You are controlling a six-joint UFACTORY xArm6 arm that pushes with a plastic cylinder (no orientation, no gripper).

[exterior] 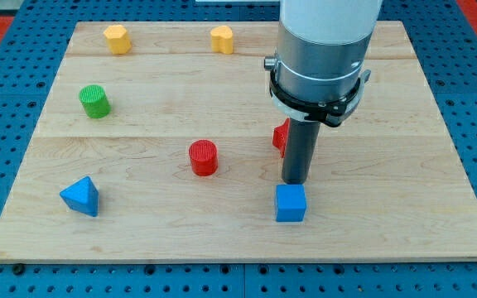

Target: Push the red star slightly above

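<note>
My tip (294, 181) rests on the bench (404, 199) right of centre, just above the blue cube (290, 203); it is a bare rod with nothing that opens or closes. The red star (280, 136), mostly hidden behind the rod, sits at its left. The red cylinder (203, 157) stands further left, mid-bench.

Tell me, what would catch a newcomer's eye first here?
First, the big grey arm coming down from the view's top, ending in a dark rod whose tip sits just above the blue cube. A red block, mostly hidden, peeks out at the rod's left. Then the bright blocks scattered on the wooden board: a red cylinder mid-board, a blue pyramid at lower left.
</note>
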